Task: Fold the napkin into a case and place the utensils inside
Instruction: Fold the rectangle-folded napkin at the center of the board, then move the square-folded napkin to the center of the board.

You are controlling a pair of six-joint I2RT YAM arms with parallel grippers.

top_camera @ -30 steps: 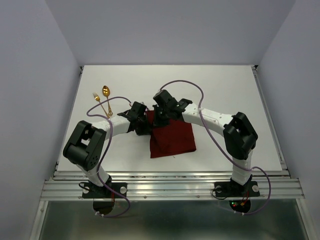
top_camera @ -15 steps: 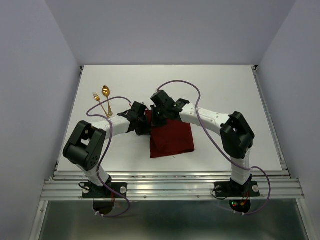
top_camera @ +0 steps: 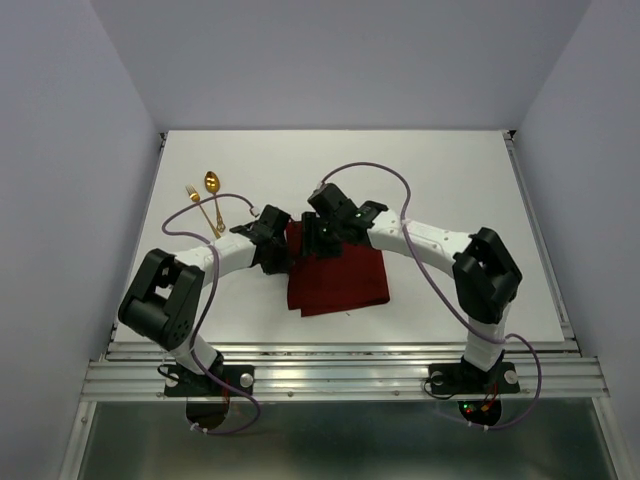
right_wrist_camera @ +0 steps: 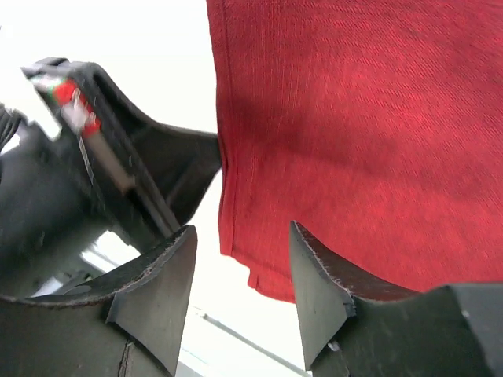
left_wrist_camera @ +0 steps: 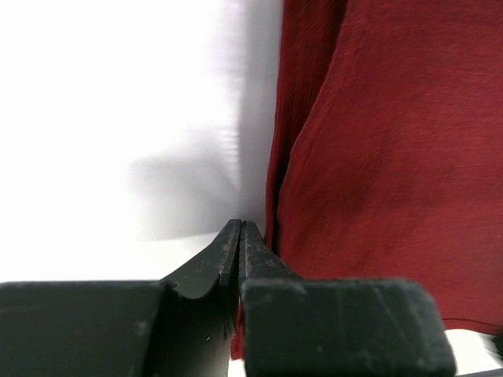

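The dark red napkin [top_camera: 338,280] lies folded flat on the white table [top_camera: 450,180]. My left gripper [top_camera: 282,258] sits at its upper left edge. In the left wrist view that gripper [left_wrist_camera: 240,225] has its jaws together, tips on bare table just left of the napkin [left_wrist_camera: 377,157]. A red sliver shows through the slit lower down. My right gripper [top_camera: 323,238] hovers over the napkin's top edge. It stands open [right_wrist_camera: 242,228] above the cloth's corner [right_wrist_camera: 354,118], holding nothing. The gold spoon [top_camera: 211,183] and fork [top_camera: 192,194] lie at the far left.
The left arm's black wrist [right_wrist_camera: 118,157] is close beside the right gripper. A purple cable [top_camera: 365,170] loops above the right arm. The table's front rail [top_camera: 340,350] runs just below the napkin.
My right gripper has opened and let the napkin go. The napkin's left edge now lies farther left and the cloth is wider. The left gripper has shifted slightly left.
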